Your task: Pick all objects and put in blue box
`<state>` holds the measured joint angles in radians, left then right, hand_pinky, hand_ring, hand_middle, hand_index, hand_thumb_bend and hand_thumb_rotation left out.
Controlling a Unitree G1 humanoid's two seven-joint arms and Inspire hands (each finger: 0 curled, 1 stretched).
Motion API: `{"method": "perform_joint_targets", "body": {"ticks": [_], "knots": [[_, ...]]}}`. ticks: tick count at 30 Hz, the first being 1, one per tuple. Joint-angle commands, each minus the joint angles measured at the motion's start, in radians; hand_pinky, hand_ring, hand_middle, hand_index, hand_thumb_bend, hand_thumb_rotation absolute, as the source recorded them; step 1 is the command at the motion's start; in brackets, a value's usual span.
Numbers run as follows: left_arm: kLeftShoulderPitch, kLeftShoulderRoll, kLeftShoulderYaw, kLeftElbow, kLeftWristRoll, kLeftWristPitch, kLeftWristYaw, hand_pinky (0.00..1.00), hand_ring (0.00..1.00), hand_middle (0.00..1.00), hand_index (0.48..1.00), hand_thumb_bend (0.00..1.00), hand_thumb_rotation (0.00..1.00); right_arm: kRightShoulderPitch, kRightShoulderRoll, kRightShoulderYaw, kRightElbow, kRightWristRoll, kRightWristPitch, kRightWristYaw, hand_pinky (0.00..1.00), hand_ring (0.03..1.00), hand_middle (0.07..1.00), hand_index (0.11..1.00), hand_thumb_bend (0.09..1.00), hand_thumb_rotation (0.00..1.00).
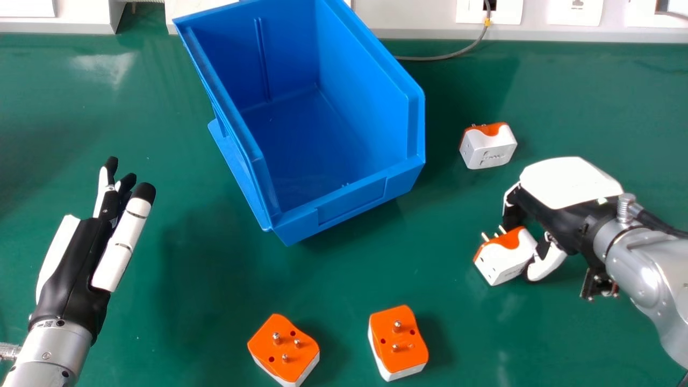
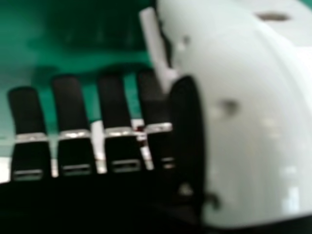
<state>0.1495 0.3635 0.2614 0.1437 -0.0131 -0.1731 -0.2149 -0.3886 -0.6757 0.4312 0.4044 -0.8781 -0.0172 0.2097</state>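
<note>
My right hand [image 1: 570,185] is at the right of the head view, its fingers and thumb closing around a white and orange plug adapter [image 1: 502,260] with its pins pointing up and away. In the right hand view, dark fingers of my right hand [image 2: 70,102] show along the lower part. Beyond that hand, a second adapter [image 1: 489,148] lies on the table, right of the blue box [image 1: 352,201]. At the near side lie a left adapter [image 1: 282,346] and a right adapter [image 1: 398,341], pins up. My left hand [image 1: 70,263] rests open at the left, holding nothing.
The green table [image 1: 177,322] runs back to a pale ledge with wall sockets [image 1: 574,12]. A grey cable [image 1: 441,57] curves onto the table behind the blue box's right side. The box stands angled, between the two hands and farther back.
</note>
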Motion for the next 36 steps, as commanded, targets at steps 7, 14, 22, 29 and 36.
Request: {"method": "perform_joint_targets", "body": {"ticks": [7, 14, 22, 29, 36], "knots": [[-0.018, 0.024, 0.019, -0.001, -0.024, -0.022, -0.009, 0.99, 0.98, 0.98, 1.000, 0.60, 0.99, -0.008, -0.036, 0.027, 0.070, -0.027, -0.047, -0.036, 0.25, 0.310, 0.481, 0.500, 0.511, 0.01], [-0.021, 0.027, 0.026, -0.001, -0.043, -0.021, -0.023, 0.96, 0.97, 0.97, 0.996, 0.61, 0.97, 0.001, -0.041, 0.018, 0.067, -0.019, -0.066, -0.068, 0.14, 0.193, 0.478, 0.481, 0.516, 0.01], [-0.025, 0.029, 0.036, 0.002, -0.055, -0.015, -0.038, 0.91, 0.94, 0.95, 0.981, 0.62, 0.92, 0.005, -0.030, 0.014, 0.069, -0.010, -0.059, -0.078, 0.10, 0.141, 0.472, 0.473, 0.518, 0.01], [-0.029, 0.033, 0.039, 0.012, -0.057, -0.020, -0.044, 0.89, 0.93, 0.94, 0.970, 0.63, 0.90, 0.010, -0.031, 0.005, 0.057, -0.009, -0.052, -0.091, 0.11, 0.164, 0.469, 0.472, 0.518, 0.01], [-0.022, 0.036, 0.037, -0.002, -0.051, -0.018, -0.045, 0.88, 0.93, 0.94, 0.964, 0.63, 0.88, 0.037, -0.038, 0.002, -0.013, -0.023, -0.019, -0.078, 0.30, 0.373, 0.490, 0.475, 0.517, 0.01]]}}
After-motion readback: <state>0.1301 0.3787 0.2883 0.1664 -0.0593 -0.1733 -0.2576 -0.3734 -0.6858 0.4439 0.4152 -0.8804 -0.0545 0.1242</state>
